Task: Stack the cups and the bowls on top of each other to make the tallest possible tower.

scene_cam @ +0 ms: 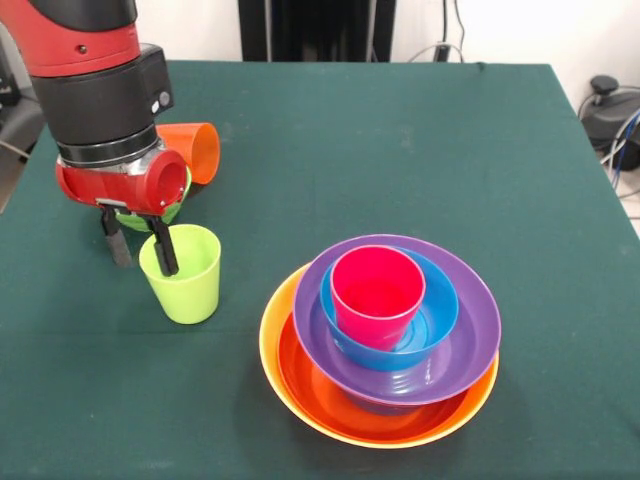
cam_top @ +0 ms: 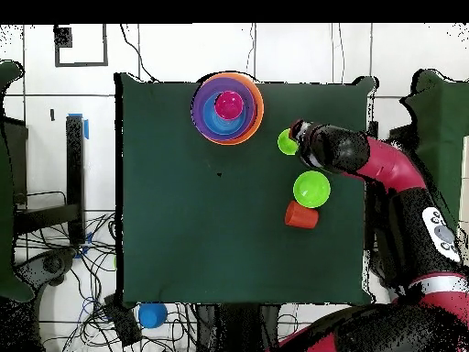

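A lime green cup [scene_cam: 185, 275] stands upright at the left of the table. My gripper [scene_cam: 140, 248] is open over its rim, one black finger [scene_cam: 163, 250] inside the cup and the other outside it. An orange cup [scene_cam: 195, 150] lies on its side behind the arm. The tower [cam_top: 227, 108] stands at the right: a yellow-orange bowl [scene_cam: 270, 330] holds a red-orange bowl [scene_cam: 320, 395], then a purple bowl [scene_cam: 470, 330], a blue bowl [scene_cam: 440, 310] and an upright pinkish red cup [scene_cam: 378, 295].
A small green bowl [cam_top: 311, 189] sits between the lime cup [cam_top: 287, 141] and the orange cup [cam_top: 301, 214], mostly hidden by the arm in the front view. Another small blue bowl [cam_top: 152, 314] lies off the table among cables.
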